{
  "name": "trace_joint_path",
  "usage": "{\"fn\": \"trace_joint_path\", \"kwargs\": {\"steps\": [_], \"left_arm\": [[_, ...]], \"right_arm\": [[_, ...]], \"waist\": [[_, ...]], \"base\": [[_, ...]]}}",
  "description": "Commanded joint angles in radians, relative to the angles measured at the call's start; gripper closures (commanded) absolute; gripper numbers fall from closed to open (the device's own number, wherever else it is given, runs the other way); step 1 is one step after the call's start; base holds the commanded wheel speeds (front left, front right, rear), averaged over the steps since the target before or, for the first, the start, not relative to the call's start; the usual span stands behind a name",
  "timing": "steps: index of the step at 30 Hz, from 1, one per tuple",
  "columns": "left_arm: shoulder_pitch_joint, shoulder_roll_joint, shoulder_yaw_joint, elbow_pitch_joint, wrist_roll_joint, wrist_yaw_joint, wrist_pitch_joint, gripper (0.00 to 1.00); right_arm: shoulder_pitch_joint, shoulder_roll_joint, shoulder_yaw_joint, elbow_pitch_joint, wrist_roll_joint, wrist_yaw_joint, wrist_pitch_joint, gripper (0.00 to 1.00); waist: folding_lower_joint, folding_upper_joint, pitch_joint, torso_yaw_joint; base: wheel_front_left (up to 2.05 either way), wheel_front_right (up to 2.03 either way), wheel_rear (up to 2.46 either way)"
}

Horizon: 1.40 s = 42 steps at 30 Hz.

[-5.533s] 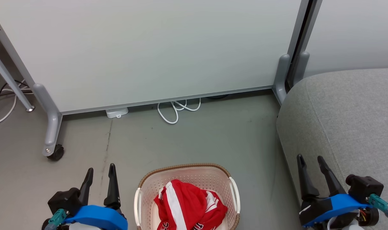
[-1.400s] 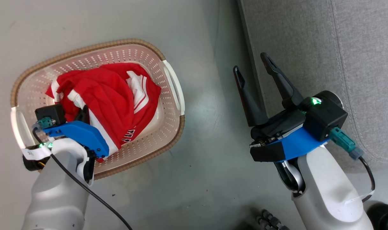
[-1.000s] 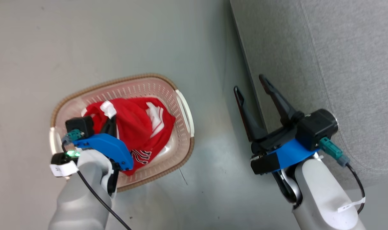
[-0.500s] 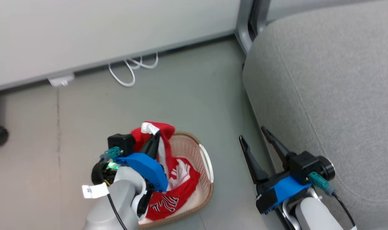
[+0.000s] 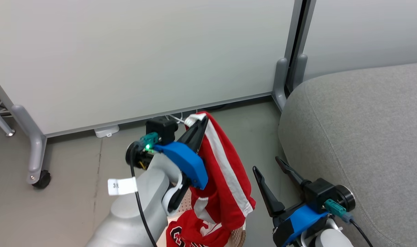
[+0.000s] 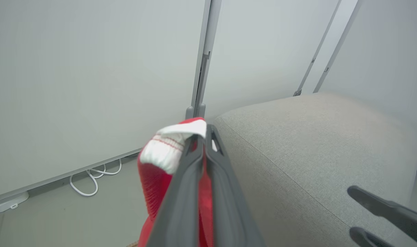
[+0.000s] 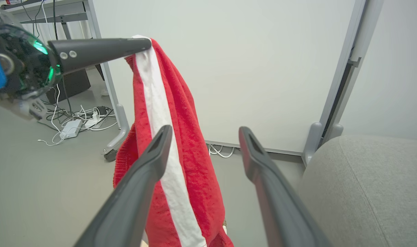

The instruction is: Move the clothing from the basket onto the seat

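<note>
Left claw (image 5: 198, 124) clenching clothing (image 5: 225, 178) by hem only: risking slipping; tail dangling below claw, maybe snagging basket (image 5: 240, 237). Right claw (image 5: 266, 163) gaping, empty.

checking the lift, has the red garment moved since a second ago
Yes: upward from the basket; the red garment now hangs above it from the shut left gripper.
</note>
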Motion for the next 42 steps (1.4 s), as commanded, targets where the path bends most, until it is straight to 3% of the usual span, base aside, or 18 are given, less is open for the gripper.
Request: {"fn": "trace_joint_path", "kwargs": {"steps": [1,20,26,34,42], "left_arm": [[-0.031,0.000,-0.014,-0.008,-0.010,-0.008,0.002,1.00],[-0.153,0.000,-0.163,0.004,-0.125,0.016,-0.023,1.00],[-0.172,0.000,-0.206,-0.007,-0.157,0.022,-0.031,1.00],[-0.190,0.000,-0.255,-0.032,-0.205,0.035,-0.046,1.00],[-0.205,0.000,-0.302,-0.037,-0.231,0.043,-0.053,1.00]], "right_arm": [[0.020,-0.003,0.003,-0.004,0.006,0.000,0.005,0.00],[-0.014,-0.003,0.026,-0.002,0.008,0.000,0.037,0.00],[-0.096,-0.003,0.057,0.065,0.030,0.000,0.050,0.00],[-0.229,-0.003,0.134,0.209,0.190,0.000,0.057,0.00],[-0.350,-0.003,0.216,0.349,0.224,0.000,0.038,0.00]], "waist": [[0.0003,-0.0001,-0.015,0.007],[0.0003,-0.0001,-0.018,0.007],[0.0003,-0.0001,-0.003,0.016],[0.0003,-0.0001,0.008,0.036],[0.0003,-0.0001,0.013,0.051]], "base": [[0.00,0.00,0.00],[0.00,0.00,0.00],[0.00,0.00,0.00],[0.00,0.00,0.00],[0.00,0.00,0.00]]}}
